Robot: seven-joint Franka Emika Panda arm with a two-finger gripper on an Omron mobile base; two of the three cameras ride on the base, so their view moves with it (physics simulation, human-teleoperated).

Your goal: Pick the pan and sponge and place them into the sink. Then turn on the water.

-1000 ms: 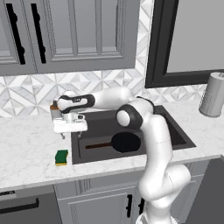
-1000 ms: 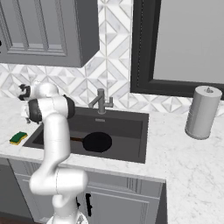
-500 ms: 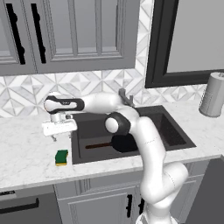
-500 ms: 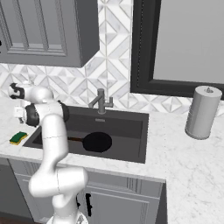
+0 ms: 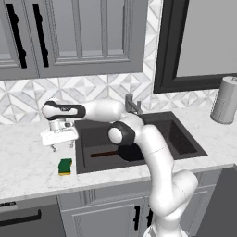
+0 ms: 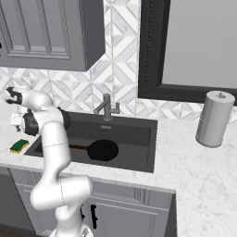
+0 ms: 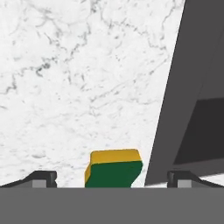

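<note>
On the marble counter (image 5: pixel 28 162) left of the sink (image 5: pixel 178 139), the sponge (image 5: pixel 65 166) is seen lying green side up, just beside the basin's left rim and near the front edge. The gripper (image 5: pixel 62 147) is held above the counter behind the sponge, not touching it, with its fingers spread wide and nothing between them; in the hand view the sponge (image 7: pixel 113 169) appears between the two fingertips (image 7: pixel 41 178). The pan (image 6: pixel 102 150) is shown lying flat in the sink (image 6: pixel 134 134), its handle pointing left, and the faucet (image 6: pixel 107 108) stands behind the basin.
</note>
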